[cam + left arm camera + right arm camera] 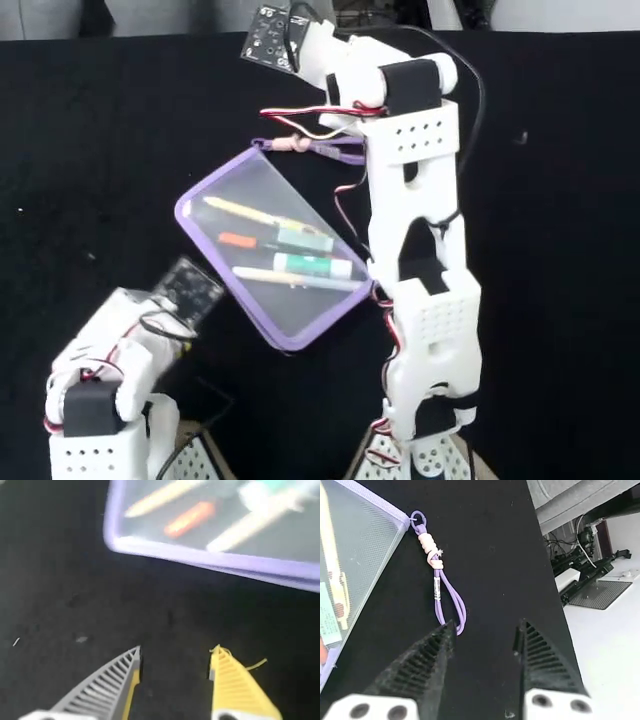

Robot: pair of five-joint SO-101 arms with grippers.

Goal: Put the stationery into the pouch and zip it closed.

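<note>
**All packed, closing step**

The pouch (270, 250) lies mid-desk (100, 130) w/ stationery (290, 255) inside. My R claw (486, 626) hangs spread over the pull cord (442, 592) at the pouch's 12 o'clock, prob. placed to tug it. My L claw (176, 650), also spread, sits at 7 o'clock near the edge, likely to brace.

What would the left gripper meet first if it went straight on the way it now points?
Probably the pouch, at its purple edge; only bare black table lies between it and the left gripper. Height is unclear, so it might pass over.
</note>
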